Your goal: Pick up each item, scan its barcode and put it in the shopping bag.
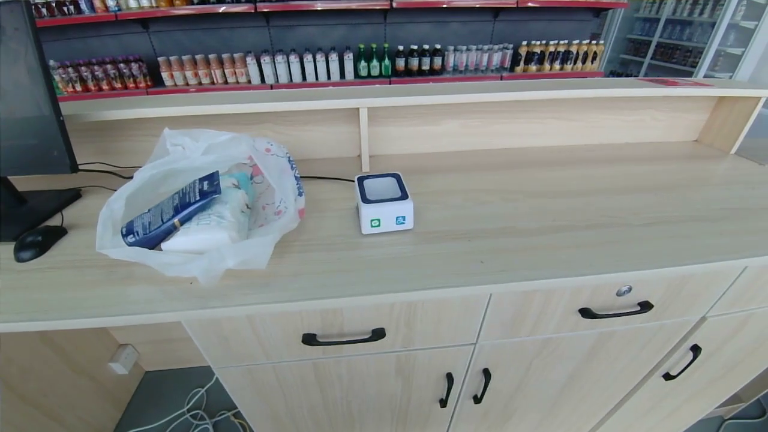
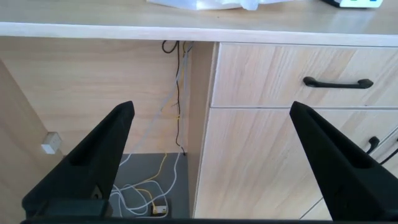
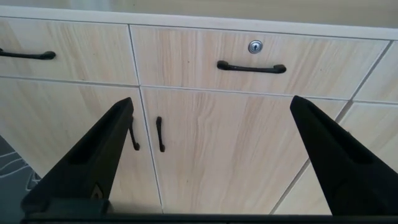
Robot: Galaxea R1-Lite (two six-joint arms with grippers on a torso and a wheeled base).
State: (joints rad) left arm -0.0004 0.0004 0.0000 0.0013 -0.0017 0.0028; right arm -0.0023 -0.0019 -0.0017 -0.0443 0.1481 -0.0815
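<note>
- Both tools hang low in front of the cabinet, below the counter [image 1: 540, 204]. The left gripper [image 2: 211, 107] has its jaws spread wide with nothing between them, and the right gripper [image 3: 211, 102] is likewise agape and empty.
- The shopping bag [image 1: 252, 252] lies slumped on the counter's left part, with a blue tube [image 1: 171, 210] and a white pack [image 1: 210, 231] inside it. The task therefore looks at or near its end.
- An arm lifted straight up risks striking the counter's overhanging lip or hooking a drawer handle [image 3: 251, 66], since both grippers sit just in front of the cabinet face.
- Loose cables [image 2: 177, 93] hang in the gap facing the left gripper. An open finger swung that way could snag one and drag whatever it feeds.
- The bag is thin, limp plastic and sits near the front edge. A nudge from a rising left arm could tip it, and the tube lies aslant and looks free to slide out.
- The scanner [image 1: 384, 204] stands just beside the bag, its lead running off behind it. A tug on the bag might catch that lead and turn the scanner's window away.
- A mouse [image 1: 37, 242] rests close on the bag's far-left side, so a wide sweep could knock it off the counter.
</note>
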